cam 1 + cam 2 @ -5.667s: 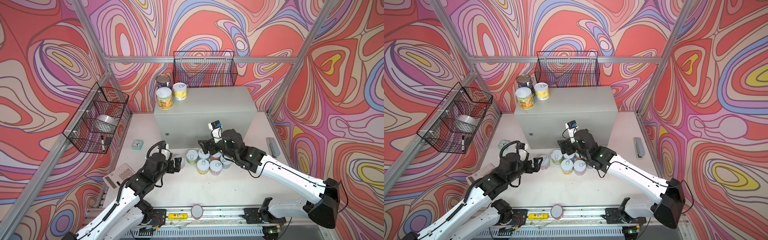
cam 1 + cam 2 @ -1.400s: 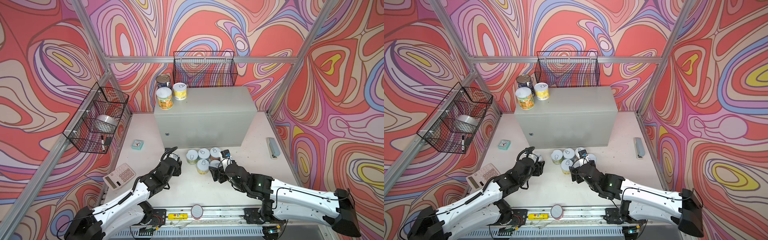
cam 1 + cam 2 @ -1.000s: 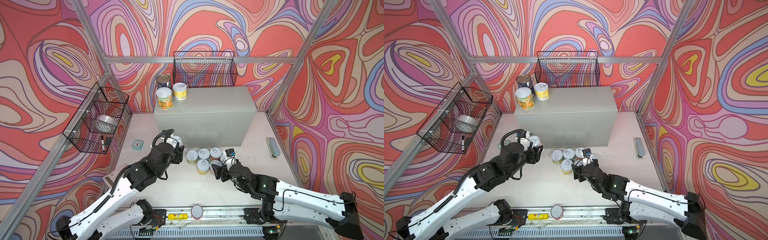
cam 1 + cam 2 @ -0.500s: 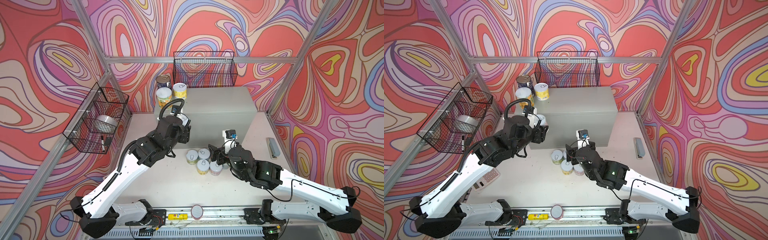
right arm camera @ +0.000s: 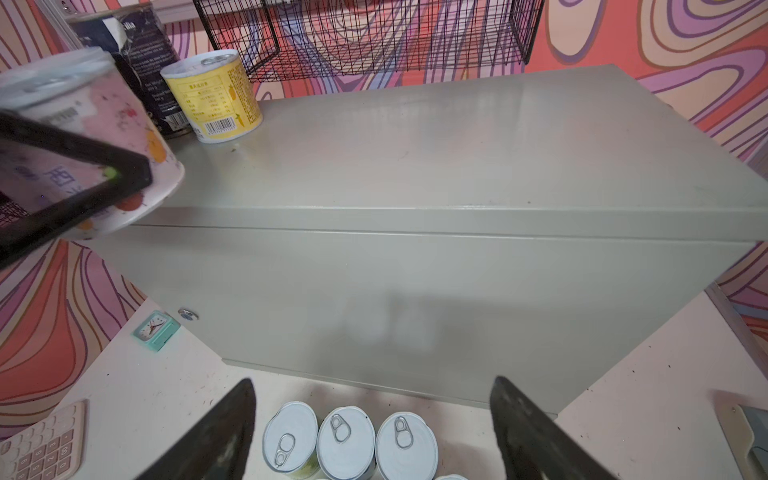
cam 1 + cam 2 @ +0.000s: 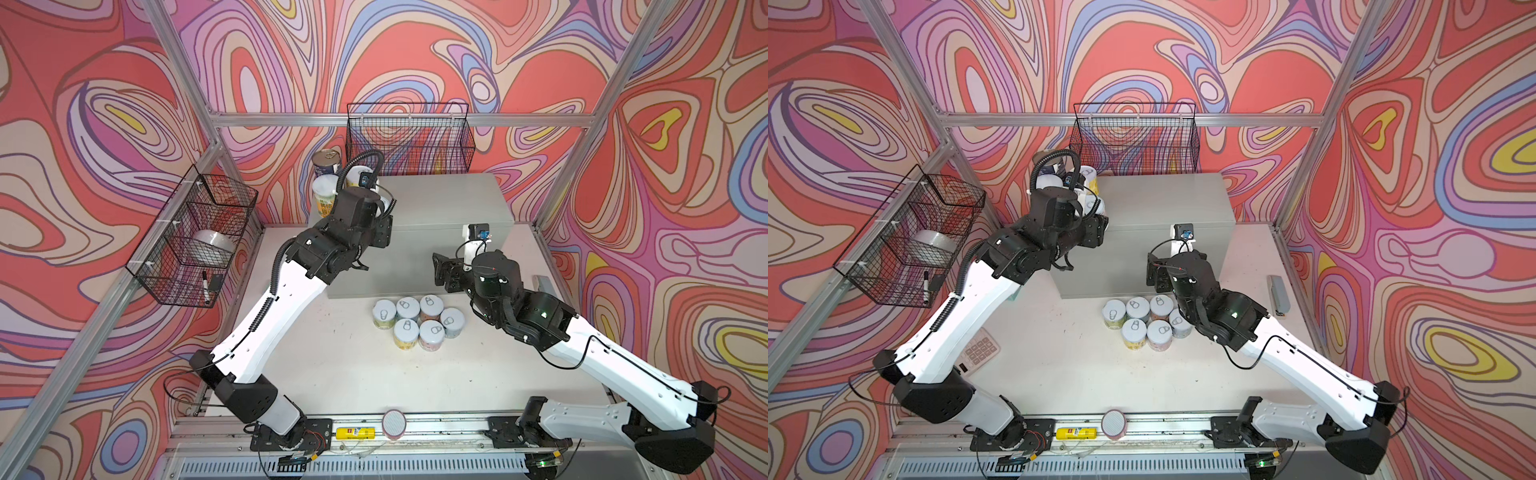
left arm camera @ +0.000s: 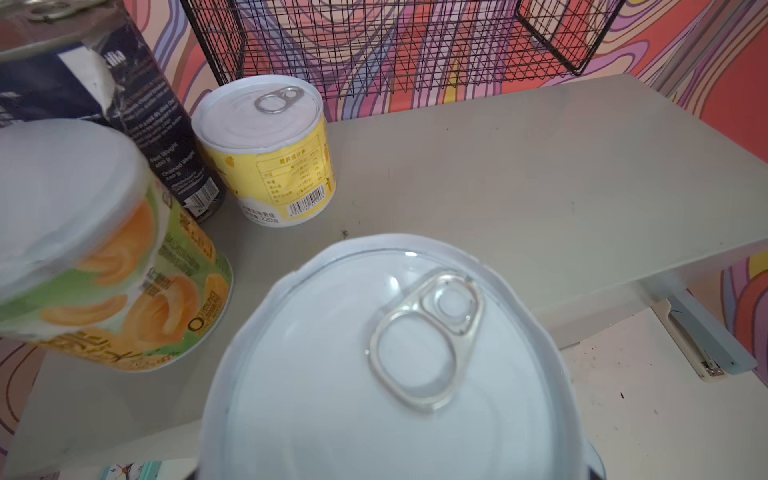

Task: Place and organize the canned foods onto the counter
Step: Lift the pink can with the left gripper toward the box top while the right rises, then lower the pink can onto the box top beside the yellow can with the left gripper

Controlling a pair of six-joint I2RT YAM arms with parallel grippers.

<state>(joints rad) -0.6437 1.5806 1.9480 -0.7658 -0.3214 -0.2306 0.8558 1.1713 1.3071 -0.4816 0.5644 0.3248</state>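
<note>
**A:** Left claw (image 6: 382, 220), condition?

**B:** Closed on a short pink-labelled can (image 7: 395, 374), gripped by the sides with the pull-tab lid up. The upright hold looks chosen so that the can lands on its base. It hangs over the near corner of the grey metal cabinet (image 6: 449, 199). I cannot tell whether its base touches the top.

**A:** What lies ahead of that claw?

**B:** Three cans stand on the cabinet top. A tall peach can (image 7: 104, 257) is just beside the held one. Beyond it are a dark blue tin (image 7: 124, 104) and a yellow can (image 7: 270, 158), close together at the far corner. In my judgement the grouping is deliberate. It fills one end first and leaves the rest of the top bare for later cans.

**A:** Right claw (image 6: 444, 272)?

**B:** Its jaws are spread wide with nothing between them. It is raised in front of the cabinet, well apart from the left claw. Six short cans (image 6: 415, 320) sit packed together on the table (image 6: 332, 365), below and just in front of it.

**A:** Why there?

**B:** It appears ready for the next pick while staying out of the other arm's way.

**A:** Any risk?

**B:** The held can is close to the peach can, so a careless lowering could knock it. Setting it down too near the cabinet edge could also tip it off.
</note>
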